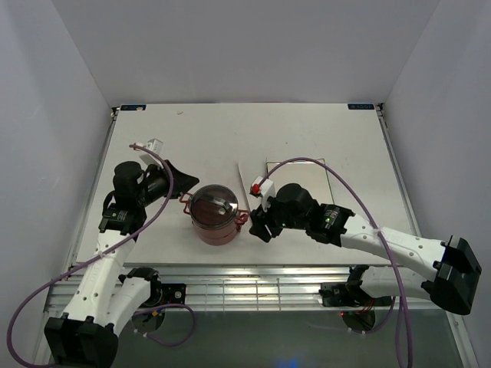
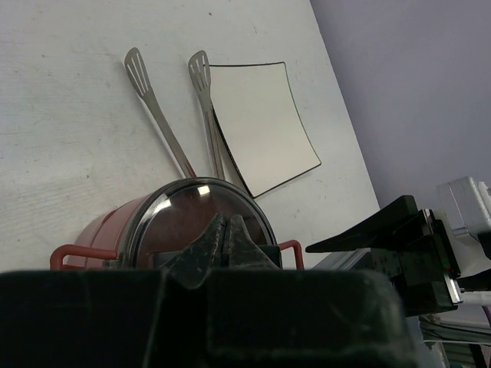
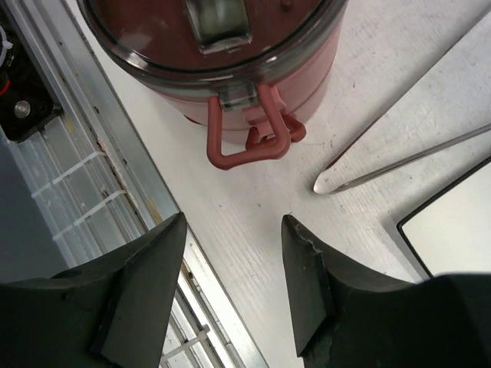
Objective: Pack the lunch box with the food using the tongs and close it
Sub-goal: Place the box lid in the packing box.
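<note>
Lunch box (image 1: 213, 211) covered, contents hidden

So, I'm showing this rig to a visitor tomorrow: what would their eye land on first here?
The round red lunch box, cover on, stands near the table's front edge between the two arms. The left gripper is shut at the cover's edge, and the right gripper is open just short of a red clasp. Behind the box lie the silver tongs beside a white plate.
</note>
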{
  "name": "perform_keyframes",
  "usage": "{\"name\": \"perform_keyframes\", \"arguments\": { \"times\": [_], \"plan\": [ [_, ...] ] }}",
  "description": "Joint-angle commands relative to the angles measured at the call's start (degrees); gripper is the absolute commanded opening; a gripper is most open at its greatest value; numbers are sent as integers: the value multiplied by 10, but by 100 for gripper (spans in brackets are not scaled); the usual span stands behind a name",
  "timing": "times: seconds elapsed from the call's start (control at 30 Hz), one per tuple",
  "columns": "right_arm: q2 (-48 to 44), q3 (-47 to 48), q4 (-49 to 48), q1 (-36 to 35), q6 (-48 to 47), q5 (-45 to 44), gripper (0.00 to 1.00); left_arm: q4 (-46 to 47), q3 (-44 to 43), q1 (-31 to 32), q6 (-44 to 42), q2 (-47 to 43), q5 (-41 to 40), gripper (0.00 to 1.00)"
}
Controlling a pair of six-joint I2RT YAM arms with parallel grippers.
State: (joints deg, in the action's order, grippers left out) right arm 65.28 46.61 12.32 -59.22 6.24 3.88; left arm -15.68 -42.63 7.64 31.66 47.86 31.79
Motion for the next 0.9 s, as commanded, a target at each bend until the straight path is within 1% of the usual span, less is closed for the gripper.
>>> {"name": "perform_keyframes", "arguments": {
  "times": [0.0,0.07,0.13,0.17,0.2,0.27,0.3,0.4,0.5,0.57,0.67,0.73,0.8,0.87],
  "plan": [
    [-8,-20,-57,2,30,-35,58,38,29,2,16,3,12,0],
    [2,-27,-72,2,46,-76,57,46,40,2,24,0,0,0],
    [4,-48,-103,2,53,-79,56,47,41,2,26,-9,-18,0],
    [6,-55,-138,2,55,-78,55,48,40,2,27,-13,-24,0],
    [9,-63,-149,2,55,-79,52,50,39,2,31,-18,-30,0],
    [18,-64,-168,2,60,-94,49,61,37,3,42,-22,-24,0],
    [20,-65,-172,2,63,-101,45,66,39,2,45,-22,-17,0],
    [17,-72,-199,2,82,-109,39,72,44,4,48,-22,12,0],
    [2,-101,-249,2,102,-115,38,72,60,5,45,-34,11,0],
    [-4,-115,-264,2,106,-121,38,74,62,5,43,-36,7,0],
    [-1,-108,-255,2,107,-128,38,75,62,5,44,-33,20,0],
    [-1,-101,-231,2,111,-129,38,75,68,9,44,-36,21,0],
    [-1,-92,-193,2,106,-103,40,74,72,9,38,-45,10,0],
    [-3,-78,-133,-6,101,-96,40,63,70,10,28,-49,-2,0]
  ]
}}
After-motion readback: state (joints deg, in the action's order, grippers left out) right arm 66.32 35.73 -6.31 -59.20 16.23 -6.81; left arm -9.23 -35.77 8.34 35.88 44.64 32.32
